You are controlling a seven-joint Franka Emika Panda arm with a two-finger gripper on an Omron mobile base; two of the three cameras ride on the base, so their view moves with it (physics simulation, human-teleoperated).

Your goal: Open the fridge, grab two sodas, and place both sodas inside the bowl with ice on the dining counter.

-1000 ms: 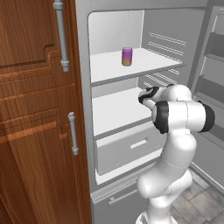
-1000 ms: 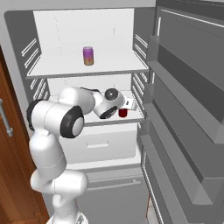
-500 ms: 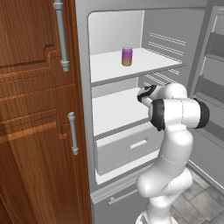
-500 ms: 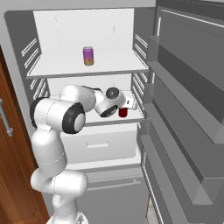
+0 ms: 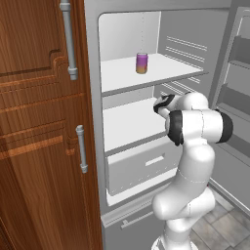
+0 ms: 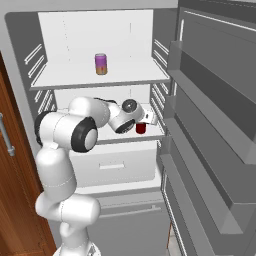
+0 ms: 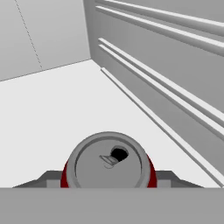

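The open fridge (image 6: 165,35) holds the purple-and-orange soda (image 6: 101,64) on its upper shelf. On the middle shelf (image 5: 129,124), far right, the fingers (image 7: 168,177) seem clenched around the red soda (image 6: 141,128), though mostly hidden.

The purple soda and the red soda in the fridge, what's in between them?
A white shelf. In the right base view, the purple soda stands on it, and the red soda sits one level below, by the gripper.

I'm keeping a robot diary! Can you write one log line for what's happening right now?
fridge: open | hand: closing around red soda on middle shelf | purple soda: upright on top shelf, untouched
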